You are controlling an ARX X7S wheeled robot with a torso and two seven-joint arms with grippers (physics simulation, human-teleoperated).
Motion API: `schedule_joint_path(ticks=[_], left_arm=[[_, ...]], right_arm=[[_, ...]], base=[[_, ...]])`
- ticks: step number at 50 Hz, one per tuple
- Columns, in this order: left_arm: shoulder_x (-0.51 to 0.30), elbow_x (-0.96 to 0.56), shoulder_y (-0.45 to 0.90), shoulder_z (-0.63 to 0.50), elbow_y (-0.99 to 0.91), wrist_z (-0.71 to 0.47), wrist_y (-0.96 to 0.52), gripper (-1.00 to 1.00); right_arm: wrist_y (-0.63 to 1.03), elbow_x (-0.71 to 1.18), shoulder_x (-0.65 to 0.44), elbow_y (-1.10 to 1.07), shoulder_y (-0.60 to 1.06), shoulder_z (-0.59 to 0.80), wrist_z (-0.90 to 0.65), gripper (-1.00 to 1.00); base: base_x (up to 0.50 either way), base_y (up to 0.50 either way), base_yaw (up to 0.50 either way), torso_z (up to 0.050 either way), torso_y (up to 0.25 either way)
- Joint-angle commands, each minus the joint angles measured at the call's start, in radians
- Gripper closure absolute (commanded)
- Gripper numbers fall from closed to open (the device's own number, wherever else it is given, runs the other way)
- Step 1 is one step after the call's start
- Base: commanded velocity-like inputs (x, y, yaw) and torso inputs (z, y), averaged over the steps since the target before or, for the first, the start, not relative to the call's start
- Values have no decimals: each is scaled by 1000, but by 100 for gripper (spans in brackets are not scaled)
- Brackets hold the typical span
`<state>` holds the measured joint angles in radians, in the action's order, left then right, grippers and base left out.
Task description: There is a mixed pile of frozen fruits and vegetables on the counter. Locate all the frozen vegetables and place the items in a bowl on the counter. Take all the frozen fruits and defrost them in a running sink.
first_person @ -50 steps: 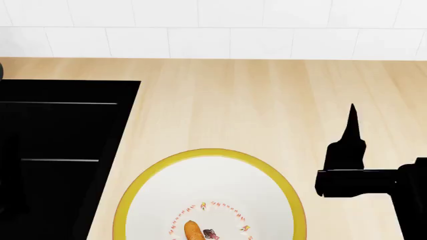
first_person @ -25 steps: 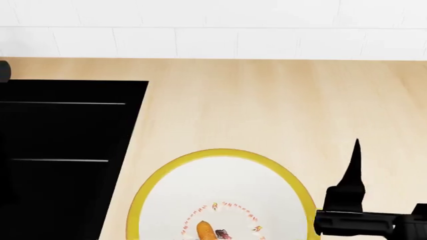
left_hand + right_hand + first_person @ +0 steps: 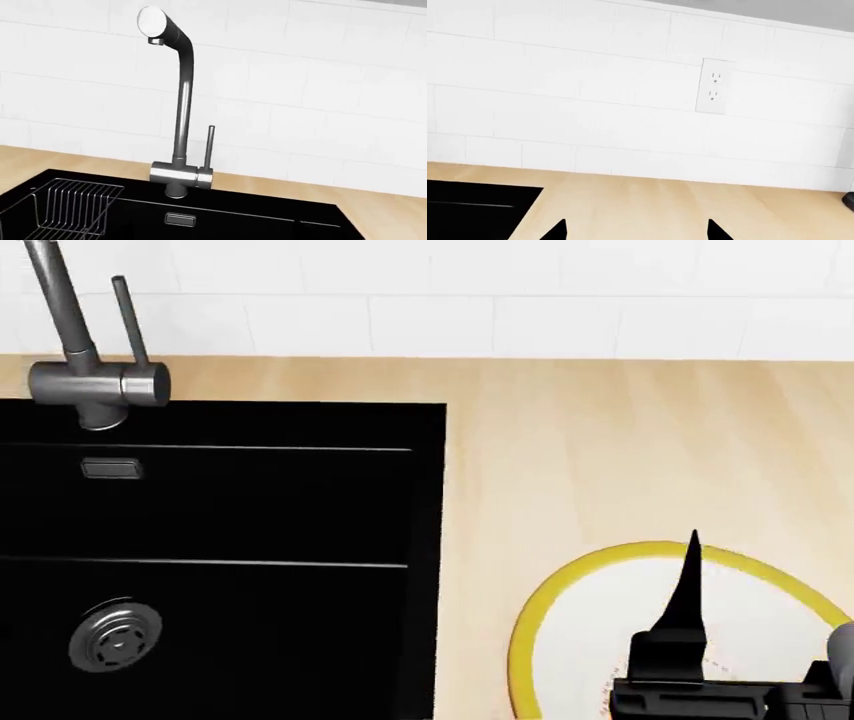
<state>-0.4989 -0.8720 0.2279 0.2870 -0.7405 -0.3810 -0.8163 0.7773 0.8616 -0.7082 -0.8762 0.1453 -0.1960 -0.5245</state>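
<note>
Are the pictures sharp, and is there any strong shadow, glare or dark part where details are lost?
Head view: sharp and evenly lit, but the sink is almost pure black; only its drain shows, and the right gripper is a black silhouette over the bowl. Left wrist view: crisp, soft highlights on the tap, no harsh glare. Right wrist view: flat lighting, faint tile lines, clear outlet.

The right gripper (image 3: 693,570) is seen at the lower right of the head view, with one dark pointed finger standing up from a black wrist block. In the right wrist view its two fingertips (image 3: 558,231) are well apart, with nothing between them. The left gripper's dark fingertips show faintly at the bottom of the left wrist view.
</note>
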Motion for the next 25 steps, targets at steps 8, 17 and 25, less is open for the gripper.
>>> schedule_joint_path(ticks=[8, 17, 25], left_arm=[[-9, -6, 2, 0, 1, -8, 0, -100], [-9, 2, 3, -10, 6, -7, 6, -100], [-13, 0, 2, -10, 6, -9, 6, -100]], right_arm=[[-13, -30, 2, -2, -1, 34, 3, -100], [-17, -25, 1, -2, -4, 33, 2, -100], [-21, -44, 7, 12, 3, 66, 9, -100]], base=[[0, 500, 0, 0, 0], [0, 500, 0, 0, 0], [0, 500, 0, 0, 0]])
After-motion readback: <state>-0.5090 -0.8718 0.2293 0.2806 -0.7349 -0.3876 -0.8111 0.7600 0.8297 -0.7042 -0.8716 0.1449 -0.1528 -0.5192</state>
